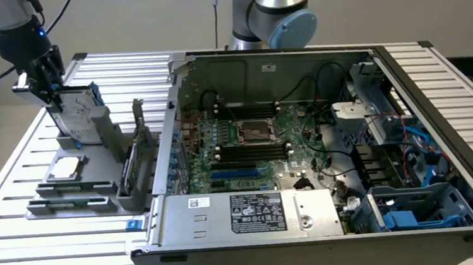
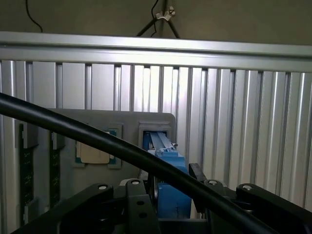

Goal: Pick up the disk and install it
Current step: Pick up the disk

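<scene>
At grey holder, disk in tool

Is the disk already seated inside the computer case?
No, the disk stands upright in the grey holder outside the computer case, on the exterior view's left, with the gripper at its upper edge.

An open computer case lies on a slatted aluminium table, showing a green motherboard and a grey power supply. To the exterior view's left of it, a grey holder carries a flat silver chip and a thin upright circuit card.
</scene>
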